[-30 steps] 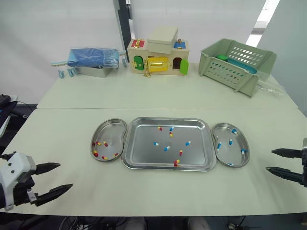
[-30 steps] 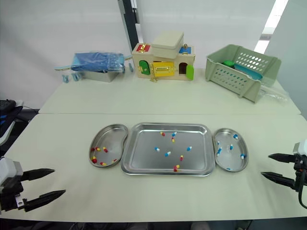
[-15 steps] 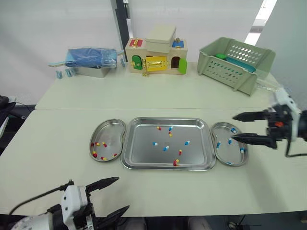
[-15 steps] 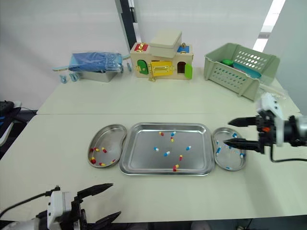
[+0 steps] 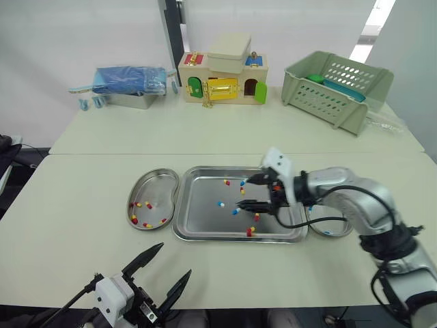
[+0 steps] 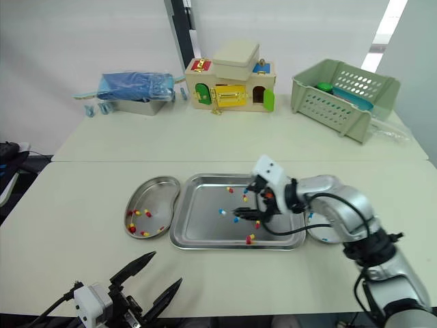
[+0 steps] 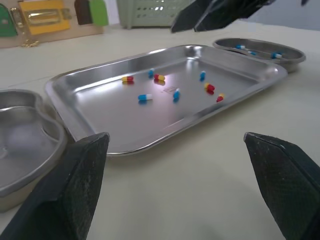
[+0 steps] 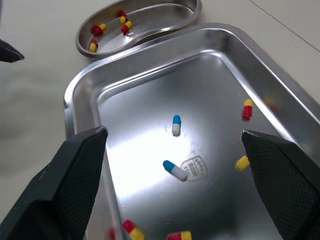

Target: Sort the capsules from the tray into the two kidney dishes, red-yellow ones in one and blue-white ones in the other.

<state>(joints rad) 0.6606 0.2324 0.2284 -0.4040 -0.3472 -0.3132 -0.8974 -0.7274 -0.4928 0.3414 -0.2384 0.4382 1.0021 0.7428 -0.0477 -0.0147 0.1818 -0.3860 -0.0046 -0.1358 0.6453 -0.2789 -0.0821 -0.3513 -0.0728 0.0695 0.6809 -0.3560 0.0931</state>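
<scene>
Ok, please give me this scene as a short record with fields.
tray: rectangular steel tray, red-yellow capsules and blue-white capsules mixed inside
left steel kidney dish: red-yellow capsules
right steel kidney dish: blue-white capsules
right end effector: open, empty, above the tray
left end effector: open, low over the pale table, near its front edge

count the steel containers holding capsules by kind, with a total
tray: 1
kidney dishes: 2
total: 3
</scene>
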